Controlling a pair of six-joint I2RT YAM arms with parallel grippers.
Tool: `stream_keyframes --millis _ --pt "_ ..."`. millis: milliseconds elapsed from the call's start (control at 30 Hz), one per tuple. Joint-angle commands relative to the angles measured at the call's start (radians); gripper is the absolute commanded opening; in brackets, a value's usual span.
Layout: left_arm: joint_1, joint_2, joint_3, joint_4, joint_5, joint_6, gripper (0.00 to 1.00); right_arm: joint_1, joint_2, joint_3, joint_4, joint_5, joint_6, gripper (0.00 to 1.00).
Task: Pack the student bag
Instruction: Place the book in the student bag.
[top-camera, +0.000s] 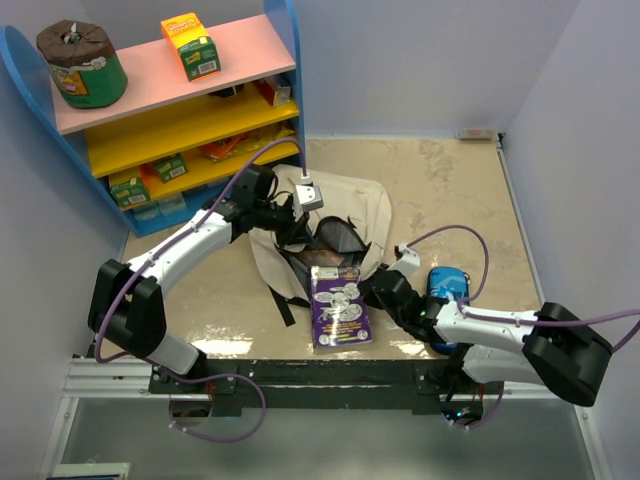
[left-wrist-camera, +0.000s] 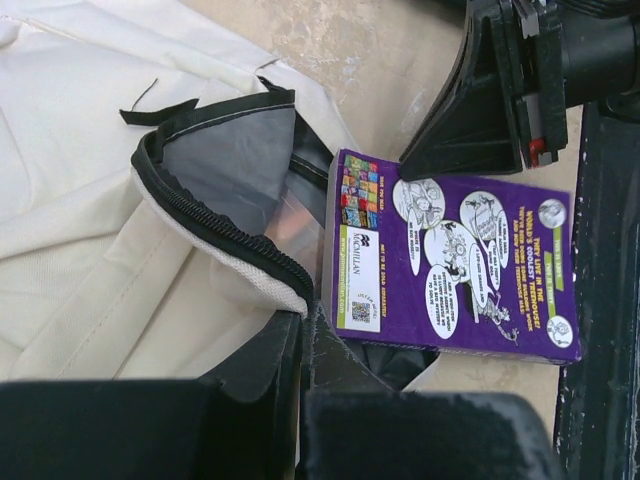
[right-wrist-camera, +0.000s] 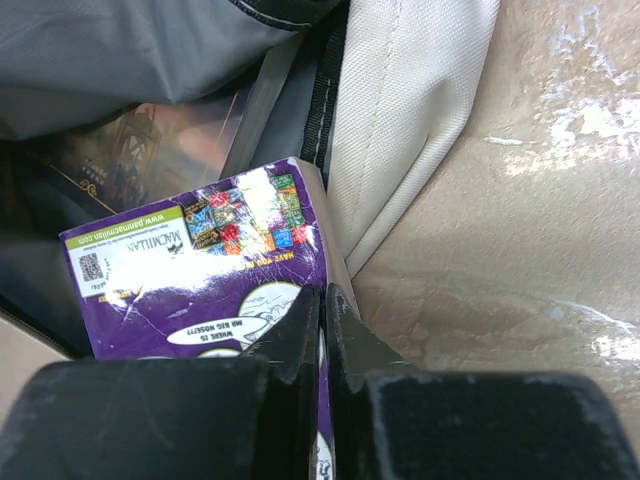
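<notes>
1. I see the student bag lying flat on the table, mouth toward the arm bases; the purple paperback sits at that mouth.
2. Left gripper is clenched on the bag's zippered rim; right gripper is shut against the paperback's edge.
3. I judge the fabric soft, floppy; take hold at the stiffer rim.

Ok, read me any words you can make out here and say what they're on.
"MACMILLAN": green strip on the purple book.
"www.panmacmillan.com": same strip.
Speech bubbles on the book: mostly too small or glared to read.
On the orange box and brown tub: print too small.
</notes>
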Motion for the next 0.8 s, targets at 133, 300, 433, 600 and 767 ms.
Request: stream_keyframes --millis 133,300,433,600,767 --pt "-0.009 -0.042 -0.006 -0.019 0.050 0.040 0.00 0.009 -0.139 0.048 -0.226 -0.030 0.018 0.75" --pt "-0.009 -0.043 -0.008 -0.024 0.044 0.047 0.00 0.009 -0.417 0.036 -0.414 -0.073 0.018 0.81" --pt "-0.009 -0.037 0.009 -0.035 0.041 0.051 0.00 0.009 -0.474 0.012 -0.468 -0.208 -0.019 0.88" --pt "-0.009 -0.026 0.027 -0.039 0.044 0.044 0.00 0.058 -0.379 0.062 -0.501 -0.316 -0.118 0.98" --pt "-0.010 -0.026 0.029 -0.041 0.044 0.043 0.00 0.120 -0.315 0.127 -0.610 -0.236 -0.117 0.77"
